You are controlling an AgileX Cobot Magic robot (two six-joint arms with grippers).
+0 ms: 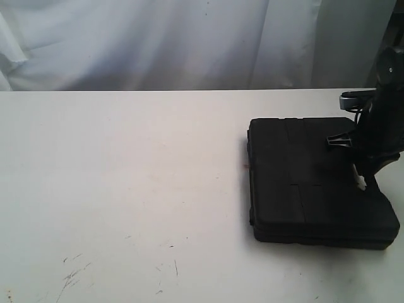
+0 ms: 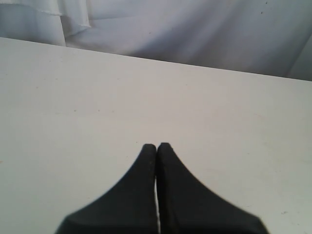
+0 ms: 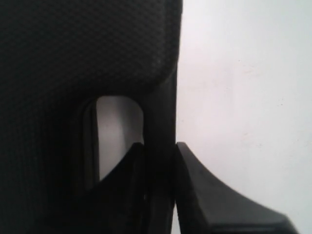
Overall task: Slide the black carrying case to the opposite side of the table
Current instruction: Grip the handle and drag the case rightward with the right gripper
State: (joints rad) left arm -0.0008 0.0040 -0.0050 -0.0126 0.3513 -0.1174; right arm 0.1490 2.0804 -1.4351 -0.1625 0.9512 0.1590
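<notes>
Where: black carrying case (image 1: 319,180) flat on the table (image 1: 126,177), right side | my right gripper (image 3: 160,145) pinches its handle bar (image 3: 161,107), 1 finger through the cutout (image 3: 119,131) | my left gripper (image 2: 156,145) pressed together, empty | stiff textured shell, likely hefty, should drag flat; the handle is my hold.

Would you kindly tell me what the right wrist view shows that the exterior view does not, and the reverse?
Only the right wrist view: the right pincer clamping the handle of the black carrying case, close up. Only the exterior view: the whole case lying flat on the right of the table, scuff marks on its bare left part, a white curtain behind. Both: the case and the white tabletop.
</notes>
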